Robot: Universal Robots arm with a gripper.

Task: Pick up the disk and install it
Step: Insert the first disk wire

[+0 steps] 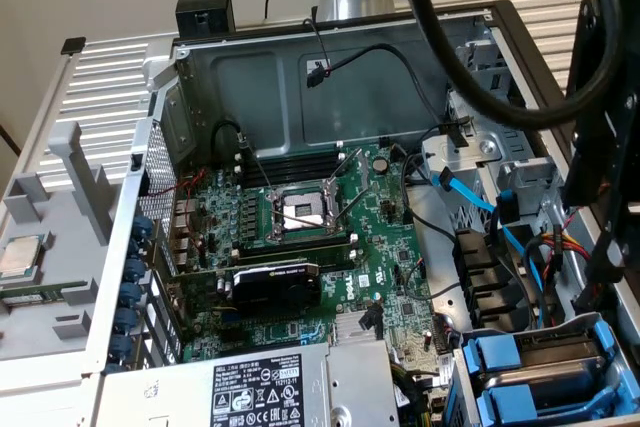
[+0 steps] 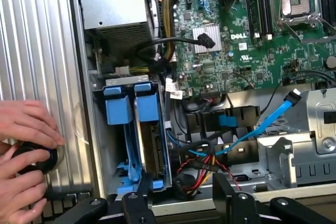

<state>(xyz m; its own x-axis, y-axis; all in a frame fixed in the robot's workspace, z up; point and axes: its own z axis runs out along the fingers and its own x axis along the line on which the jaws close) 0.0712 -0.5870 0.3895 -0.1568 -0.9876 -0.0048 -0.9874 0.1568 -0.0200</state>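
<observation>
i see my gripper (image 2: 184, 200) spread wide open and holding nothing at the rim of the open computer case (image 2: 88, 145), the disk (image 2: 147, 140) standing on edge in the drive cage (image 2: 119, 82) close by, a person's hands (image 2: 26, 129) outside the case.

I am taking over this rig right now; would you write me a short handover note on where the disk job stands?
The gripper is open and empty, hovering over the open computer case near the drive cage.
Two blue carriers stand side by side in the drive cage; I cannot tell whether either holds the disk.
A person's hands rest on a black round object on the ribbed surface beside the case.
Done: nothing is gripped.
Left: as far as I can judge, both pickup and install.
</observation>
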